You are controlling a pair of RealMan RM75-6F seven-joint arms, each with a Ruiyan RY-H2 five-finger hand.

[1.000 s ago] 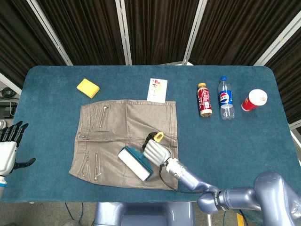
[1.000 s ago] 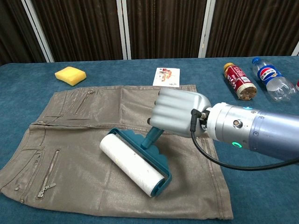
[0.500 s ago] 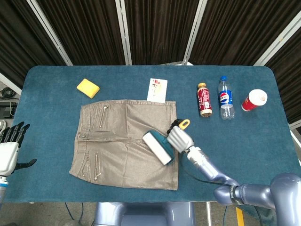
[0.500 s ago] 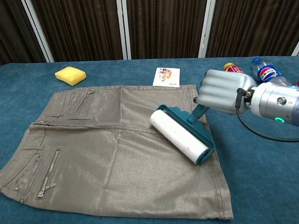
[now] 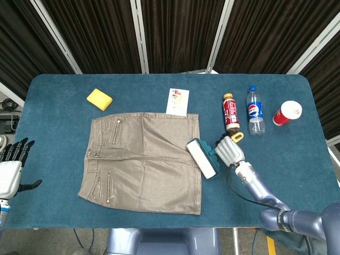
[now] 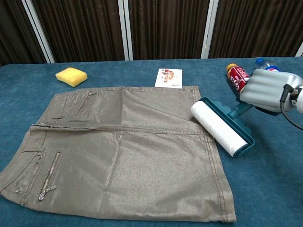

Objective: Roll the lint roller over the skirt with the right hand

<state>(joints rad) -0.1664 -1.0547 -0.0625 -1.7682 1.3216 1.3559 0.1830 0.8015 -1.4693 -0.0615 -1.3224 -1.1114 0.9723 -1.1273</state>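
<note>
My right hand point(image 5: 229, 151) gripping the lint roller point(image 6: 222, 126) at the skirt's point(image 5: 143, 159) 3 o'clock edge, left hand point(image 5: 10, 171) — head view only — fingers spread, holding nothing.

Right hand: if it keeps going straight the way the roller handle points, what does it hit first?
Judging by the head view, the right hand holds the lint roller at the skirt's right edge, handle pointing up-right. That line probably meets the red-labelled bottle first; depth is unclear.
</note>
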